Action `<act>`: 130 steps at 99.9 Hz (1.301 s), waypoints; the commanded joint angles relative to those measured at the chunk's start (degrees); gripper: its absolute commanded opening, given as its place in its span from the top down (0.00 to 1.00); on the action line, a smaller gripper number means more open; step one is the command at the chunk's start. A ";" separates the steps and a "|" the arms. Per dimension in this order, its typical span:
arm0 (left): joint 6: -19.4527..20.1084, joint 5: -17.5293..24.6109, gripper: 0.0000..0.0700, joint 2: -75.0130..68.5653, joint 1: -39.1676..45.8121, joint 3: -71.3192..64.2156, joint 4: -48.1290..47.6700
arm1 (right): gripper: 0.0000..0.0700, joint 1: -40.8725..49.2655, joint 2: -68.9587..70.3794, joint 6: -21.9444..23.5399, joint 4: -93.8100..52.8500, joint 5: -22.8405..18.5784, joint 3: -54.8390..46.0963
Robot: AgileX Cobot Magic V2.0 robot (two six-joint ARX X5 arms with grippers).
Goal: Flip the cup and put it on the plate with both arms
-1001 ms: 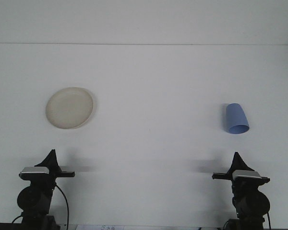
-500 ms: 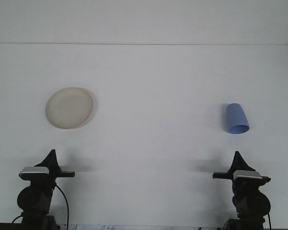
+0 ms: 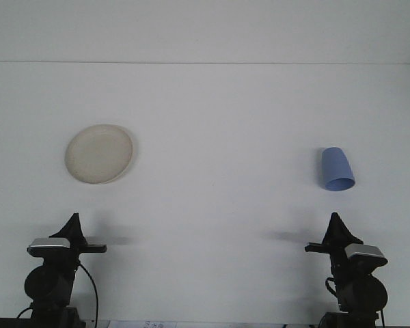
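A blue cup [image 3: 337,169] lies on its side on the white table at the right, its wide rim facing me. A cream plate [image 3: 99,153] lies on the left side with nothing on it. My left gripper [image 3: 73,223] sits low at the front left, well below the plate. At the front right my right gripper [image 3: 336,223] rises below the cup, about a cup's height short of it. Both grippers point away from the camera as dark pointed shapes.
The white table [image 3: 212,171] stretches back to a straight far edge [image 3: 205,63] against a pale wall. The arm bases and cables sit at the bottom corners of the view.
The right arm has turned and shifted slightly right and up at its wrist. The left arm, the cup and the plate have not moved.
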 commanded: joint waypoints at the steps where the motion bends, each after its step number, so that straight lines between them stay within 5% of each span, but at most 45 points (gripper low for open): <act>1: -0.48 -0.11 0.98 -0.11 0.09 -1.09 0.59 | 1.00 -0.07 0.22 4.13 0.22 0.85 3.48; 10: -0.48 -0.11 0.98 -0.11 0.09 -1.09 0.59 | 0.94 -0.09 2.60 1.44 -2.32 2.03 8.92; 22: -0.48 -0.11 0.98 -0.11 0.09 -1.09 0.59 | 0.38 -0.09 9.44 -5.75 -8.52 4.09 18.23; 27: -0.48 -0.11 0.98 -0.11 0.09 -1.09 0.59 | 0.29 -0.09 12.96 -9.16 -11.10 4.09 21.97; 62: -0.48 -0.11 0.98 -0.11 0.09 -1.09 0.59 | 0.30 -1.60 35.47 -27.28 -19.37 10.19 36.24; 89: -0.50 -0.11 0.98 -0.11 0.09 -1.09 0.59 | 0.33 -8.59 50.88 -30.64 -18.60 9.57 36.15; 110: -0.48 -0.11 0.98 -0.11 0.09 -1.09 0.59 | 0.37 -13.09 61.26 -33.18 -12.85 2.05 35.98; 130: -0.48 -0.11 0.98 -0.11 0.09 -1.09 0.59 | 0.37 -15.85 70.18 -34.45 -2.29 0.17 35.98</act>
